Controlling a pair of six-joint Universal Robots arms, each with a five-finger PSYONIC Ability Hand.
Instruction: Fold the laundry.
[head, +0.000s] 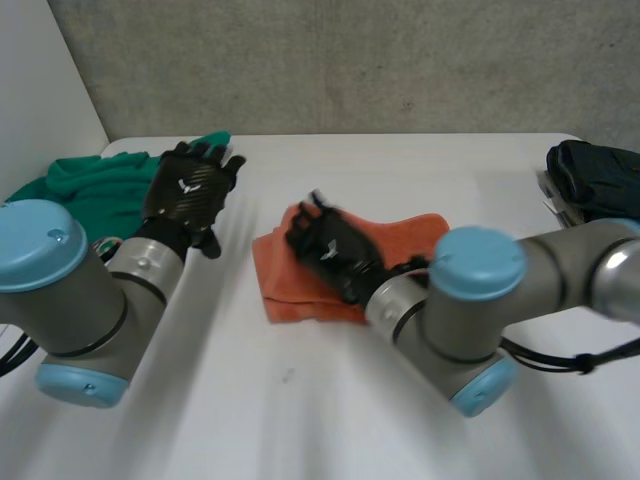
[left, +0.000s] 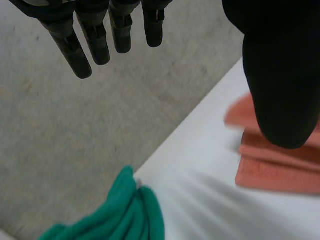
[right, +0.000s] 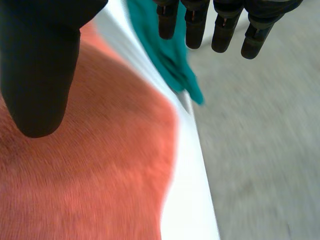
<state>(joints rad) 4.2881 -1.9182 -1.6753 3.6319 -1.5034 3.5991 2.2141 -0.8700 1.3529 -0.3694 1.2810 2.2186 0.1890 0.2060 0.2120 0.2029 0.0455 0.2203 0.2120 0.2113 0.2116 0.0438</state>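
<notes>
- Left hand (head: 188, 190): fingers straight, empty, beside green cloth (head: 85, 190).
- Right hand (head: 335, 250): spread, empty, over folded towel (head: 290, 290).
- Risk: lift carelessly and you drag the fold open.

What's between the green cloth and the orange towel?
Bare white table, as the left wrist view shows; in the head view the open left hand shows between them.

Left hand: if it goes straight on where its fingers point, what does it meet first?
Likely the grey wall; the left hand aims its fingers above the green cloth and past the table edge. Depth is unclear; it might brush the cloth.
</notes>
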